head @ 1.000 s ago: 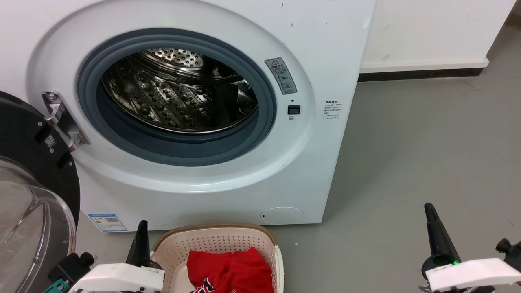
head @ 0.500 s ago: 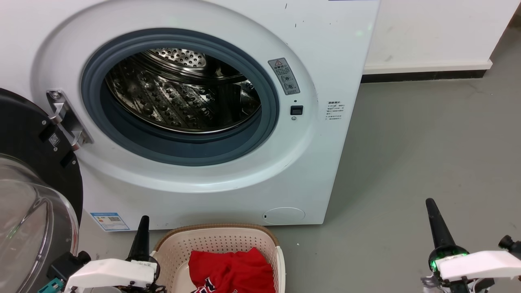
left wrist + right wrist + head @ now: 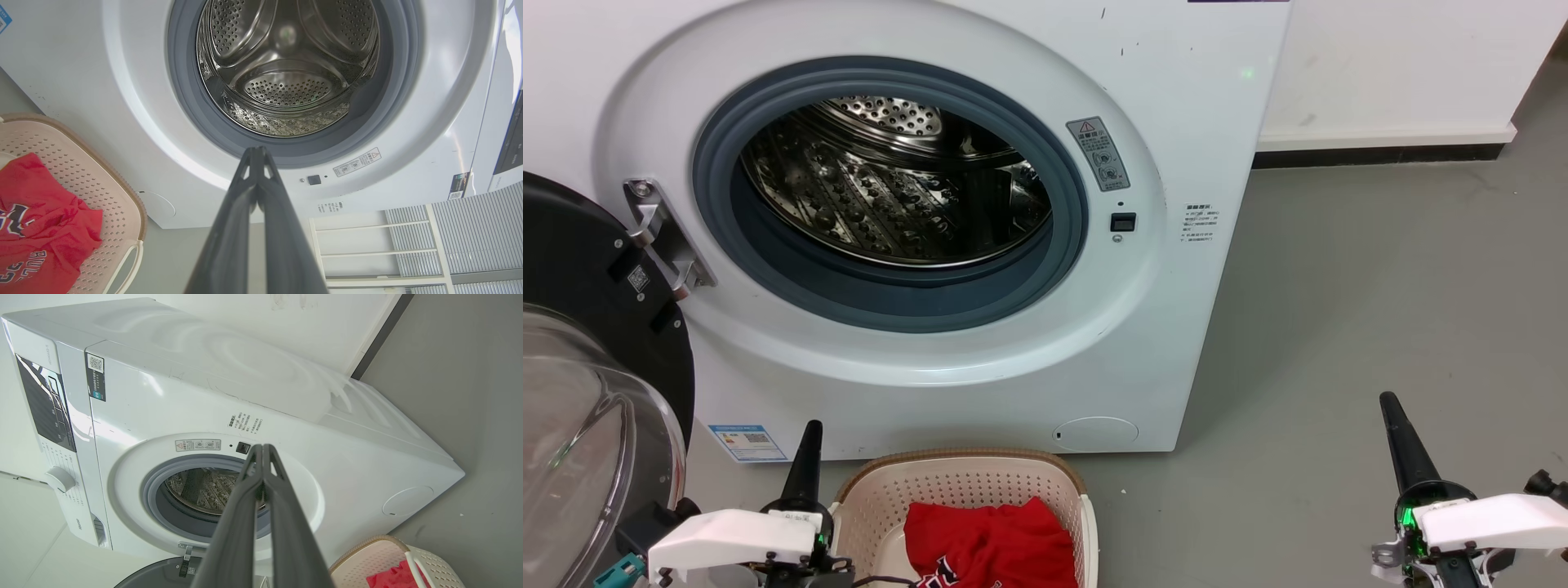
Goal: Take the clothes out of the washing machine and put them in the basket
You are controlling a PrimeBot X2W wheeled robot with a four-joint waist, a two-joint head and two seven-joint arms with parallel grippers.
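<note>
Jersey [image 3: 992, 543]: red, crumpled, lying in the basket [image 3: 964, 490]. The basket sits on the floor [image 3: 1356, 278] just in front of the washer [image 3: 1176, 122].

Drum [image 3: 890, 196]: bare steel as far as the head and left wrist views reach, with no cloth seen inside. Door [image 3: 580, 269] hangs open on the robot's left.

Left gripper [image 3: 256, 151]: fingers pressed together, nothing between them. It hangs just beside the basket's left rim, pointed at the porthole.

Right gripper [image 3: 262, 447]: fingers likewise closed flat on each other, empty. It is over bare floor, well apart from the basket.

Judgement: task looks essentially done, since the one garment seen is in the basket.

Handling, judged:
- The jersey looks like a thin knit: light, soft and limp. It would drape and trail from a single pinch.
- It seems neither fragile nor slippery.
- If it needs resettling, a raised fold near the middle of the heap is the best hold. A flat edge against the wall is worse, because the perforations could catch a fingertip.
- The basket looks light and may slide if nudged.
</note>
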